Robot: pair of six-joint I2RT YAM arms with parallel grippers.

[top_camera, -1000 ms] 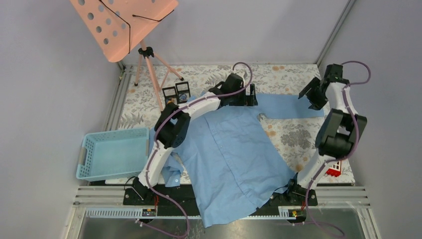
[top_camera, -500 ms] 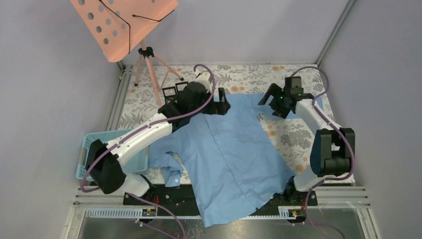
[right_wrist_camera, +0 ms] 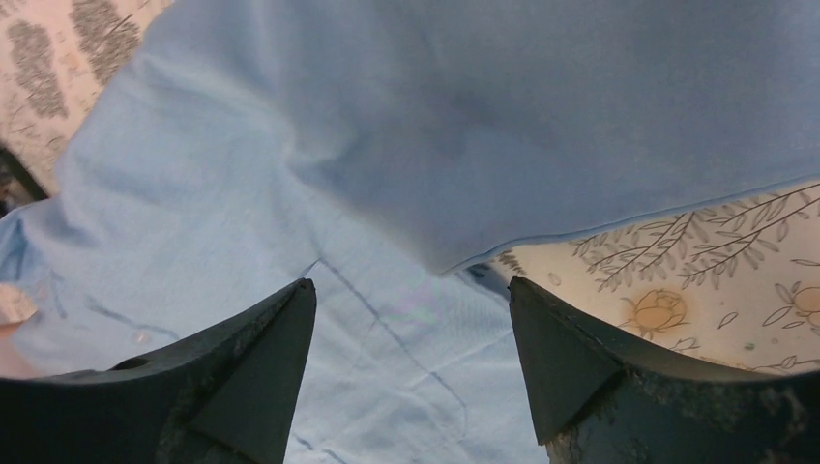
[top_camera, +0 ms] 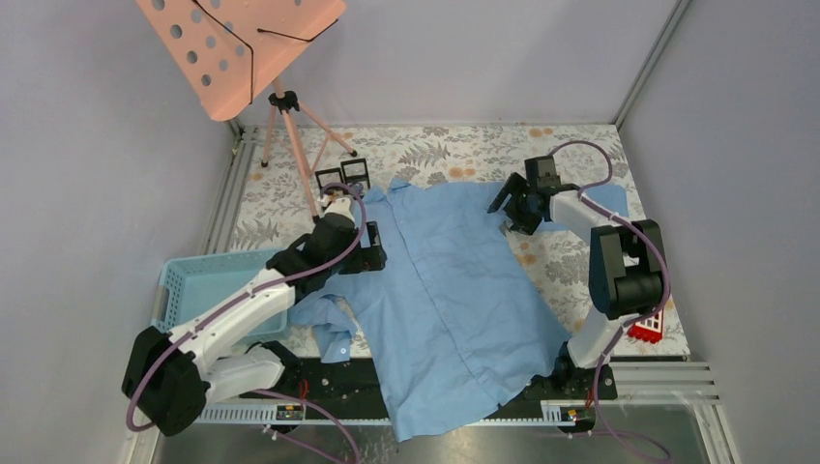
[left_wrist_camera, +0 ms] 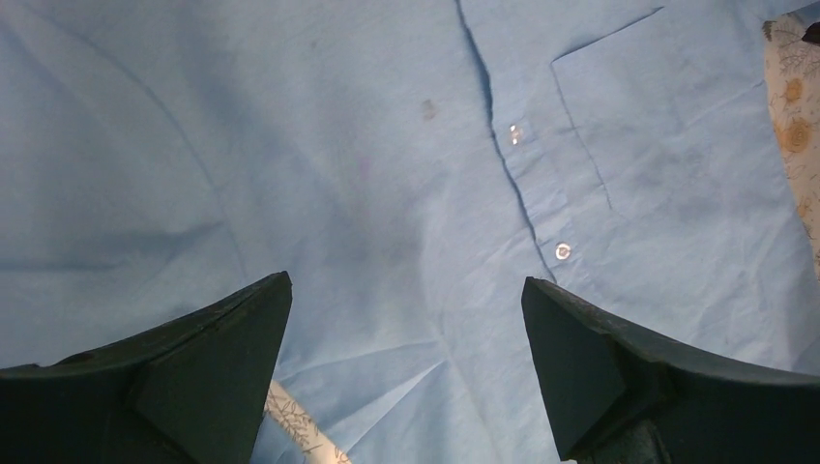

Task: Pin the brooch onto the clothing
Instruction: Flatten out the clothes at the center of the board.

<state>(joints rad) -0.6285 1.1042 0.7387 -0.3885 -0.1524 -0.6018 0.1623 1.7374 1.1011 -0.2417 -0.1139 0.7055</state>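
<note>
The clothing (top_camera: pixel 450 290), a light blue button-up shirt, lies spread front-up across the middle of the table. My left gripper (top_camera: pixel 373 255) hovers open over the shirt's left side. Its wrist view shows the button placket (left_wrist_camera: pixel 527 208), a white button (left_wrist_camera: pixel 563 251) and the chest pocket (left_wrist_camera: pixel 658 126) beyond the left gripper (left_wrist_camera: pixel 406 290). My right gripper (top_camera: pixel 507 207) stands open over the shirt's right shoulder, where the sleeve (top_camera: pixel 590 201) runs off to the right. In its wrist view, fabric fills the gap of the right gripper (right_wrist_camera: pixel 411 290). I cannot make out the brooch.
A light blue plastic basket (top_camera: pixel 218 295) sits at the left edge. A pink music stand (top_camera: pixel 237 43) on a tripod rises at the back left, with two small black frames (top_camera: pixel 343 176) near its feet. A red object (top_camera: pixel 646 332) lies at the near right. A floral tablecloth (top_camera: pixel 571 261) covers the table.
My left arm has drawn back from the collar to the shirt's left side. My right arm has swung in from the far right to the shirt's right shoulder.
</note>
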